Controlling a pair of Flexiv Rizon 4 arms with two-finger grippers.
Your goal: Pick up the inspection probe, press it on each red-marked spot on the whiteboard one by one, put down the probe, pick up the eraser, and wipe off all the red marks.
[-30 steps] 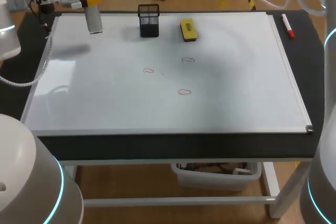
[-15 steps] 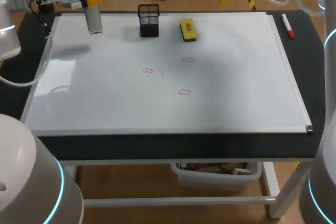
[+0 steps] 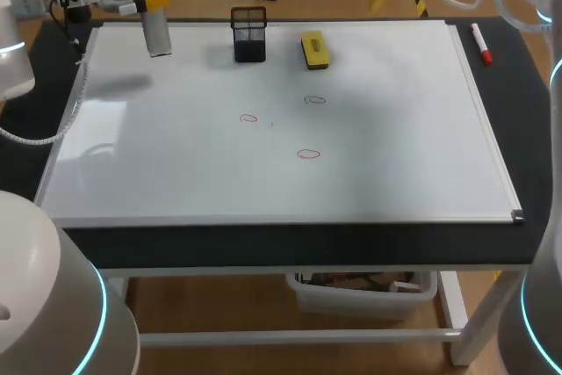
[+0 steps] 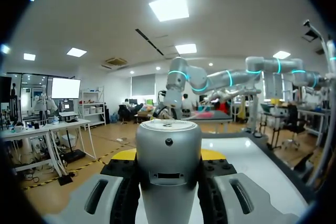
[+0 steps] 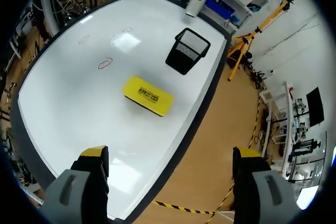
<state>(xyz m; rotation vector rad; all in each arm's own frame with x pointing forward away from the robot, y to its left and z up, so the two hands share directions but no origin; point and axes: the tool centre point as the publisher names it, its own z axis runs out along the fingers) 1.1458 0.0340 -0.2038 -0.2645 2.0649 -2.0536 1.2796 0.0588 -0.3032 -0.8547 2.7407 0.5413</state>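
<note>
My left claw (image 3: 154, 2) is clamped on the probe (image 3: 158, 32) near its top, upright over the whiteboard's (image 3: 395, 129) far left corner — looks like a smooth, stiff metal cylinder, probably light but slippery, so squeeze firmly across the body

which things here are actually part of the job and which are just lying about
For the job:
probe, held in the left hand
whiteboard
three red marks
yellow eraser

Just lying about:
black mesh pen holder
red marker, off the board's edge
</note>
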